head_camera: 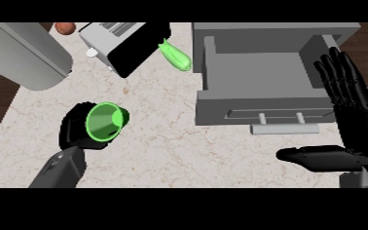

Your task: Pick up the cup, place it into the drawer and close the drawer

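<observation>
The left hand (78,126) curls round the green cup (105,121), which lies tilted with its mouth facing up toward the view, above the marbled desk (165,141). Well to the right of that hand, the grey drawer (259,85) stands open. The right hand (343,107) rests open beside the drawer's right edge, fingers straight and thumb spread.

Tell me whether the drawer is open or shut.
Open. The drawer is pulled out from its grey cabinet, its empty inside showing from above, handle toward the robot.
</observation>
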Controlling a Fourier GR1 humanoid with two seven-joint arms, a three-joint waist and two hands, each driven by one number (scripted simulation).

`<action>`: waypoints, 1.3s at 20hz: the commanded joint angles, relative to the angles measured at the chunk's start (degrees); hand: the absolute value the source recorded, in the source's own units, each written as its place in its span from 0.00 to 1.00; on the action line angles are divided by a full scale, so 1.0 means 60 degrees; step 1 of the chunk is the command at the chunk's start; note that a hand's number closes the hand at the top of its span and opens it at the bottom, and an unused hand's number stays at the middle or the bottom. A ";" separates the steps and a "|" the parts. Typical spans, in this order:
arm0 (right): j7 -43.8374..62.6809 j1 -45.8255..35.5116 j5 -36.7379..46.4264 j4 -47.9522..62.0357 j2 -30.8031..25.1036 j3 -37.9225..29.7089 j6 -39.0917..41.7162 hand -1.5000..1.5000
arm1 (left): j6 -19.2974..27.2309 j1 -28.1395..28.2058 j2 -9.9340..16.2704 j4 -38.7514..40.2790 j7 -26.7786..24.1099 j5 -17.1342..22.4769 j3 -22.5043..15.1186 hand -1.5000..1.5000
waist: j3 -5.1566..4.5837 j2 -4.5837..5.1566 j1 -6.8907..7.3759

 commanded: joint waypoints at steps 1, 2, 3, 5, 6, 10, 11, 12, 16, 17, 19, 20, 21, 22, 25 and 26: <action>-0.0706 0.0525 0.0147 0.0224 0.0151 0.0141 0.0128 0.00 | -0.0648 -0.0232 0.0044 -0.0134 -0.1233 0.0199 0.0185 1.00 | 0.0009 -0.0001 -0.0029; 0.0003 0.0191 -0.0061 -0.0187 -0.0059 -0.0105 0.0054 0.00 | -0.1074 -0.0010 0.0171 -0.0324 -0.1220 0.0241 0.0130 1.00 | 0.0012 -0.0041 0.0037; 0.0234 0.0191 -0.0364 -0.0325 -0.0165 -0.0254 0.0190 0.00 | -0.0764 0.0104 -0.0267 -0.0643 -0.1430 0.0201 0.0008 1.00 | 0.0018 -0.0071 0.0076; -0.0565 0.0219 -0.0046 0.0323 0.0011 -0.0154 0.0119 0.00 | -0.0371 -0.0276 -0.0693 -0.1041 -0.1599 0.0151 -0.0121 1.00 | 0.0022 -0.0044 0.0086; -0.0080 0.0212 -0.0391 0.0135 -0.0298 -0.0437 0.0326 0.00 | -0.0651 -0.0405 -0.0123 -0.1051 -0.1208 0.0292 0.0010 1.00 | 0.0019 -0.0051 0.0060; 0.0036 0.0352 0.0046 -0.0172 0.0230 0.0057 -0.0120 0.00 | -0.0254 -0.0669 -0.0884 -0.2389 0.0010 0.0154 -0.0723 1.00 | 0.0040 -0.0143 0.0230; -0.0220 0.0651 -0.0063 -0.0172 -0.0049 -0.0307 0.0064 0.00 | -0.0478 -0.0686 -0.0610 -0.2928 0.0514 0.0316 -0.0740 1.00 | 0.0049 -0.0175 0.0276; -0.0101 0.0333 -0.0044 -0.0013 -0.0125 -0.0391 0.0005 0.00 | -0.0069 -0.0811 -0.1036 -0.3280 0.0689 0.0239 -0.0958 1.00 | 0.0049 -0.0169 0.0299; -0.0118 0.0094 -0.0391 0.0327 -0.0395 -0.0838 0.0172 0.00 | 0.1103 -0.0981 -0.1338 -0.4953 0.1759 0.0125 -0.1428 1.00 | 0.0046 -0.0151 0.0300; -0.0677 0.0665 -0.0171 0.0166 0.0085 -0.0426 0.0086 0.00 | 0.1257 -0.1158 -0.1257 -0.5301 0.2296 0.0101 -0.1542 1.00 | 0.0048 -0.0155 0.0276; -0.0183 0.0485 -0.0278 0.0007 -0.0163 -0.0599 0.0124 0.00 | 0.1689 -0.1432 -0.1674 -0.6038 0.2915 0.0166 -0.1763 1.00 | 0.0044 -0.0153 0.0253; -0.0167 0.0549 -0.0219 -0.0145 -0.0091 -0.0422 0.0158 0.00 | 0.2052 -0.1574 -0.1883 -0.6000 0.3076 -0.0046 -0.1970 1.00 | 0.0040 -0.0129 0.0198; 0.0441 0.0162 -0.0034 -0.0293 -0.0088 -0.0254 -0.0068 0.00 | 0.2229 -0.1907 -0.1878 -0.6443 0.3716 0.0015 -0.2027 1.00 | 0.0039 -0.0148 0.0246; 0.0170 0.0175 -0.0213 -0.0243 -0.0118 -0.0501 -0.0042 0.00 | 0.2422 -0.1818 -0.1935 -0.6626 0.3955 0.0236 -0.2559 1.00 | 0.0040 -0.0141 0.0206; -0.0094 0.0291 -0.0579 0.0002 -0.0427 -0.0902 0.0334 0.00 | 0.3015 -0.2259 -0.1947 -0.7447 0.5042 0.0368 -0.2943 1.00 | 0.0041 -0.0129 0.0175; 0.0156 0.0301 -0.0416 -0.0088 -0.0204 -0.0605 0.0174 0.00 | 0.3353 -0.2298 -0.1949 -0.7939 0.5631 0.0319 -0.3265 1.00 | 0.0041 -0.0145 0.0210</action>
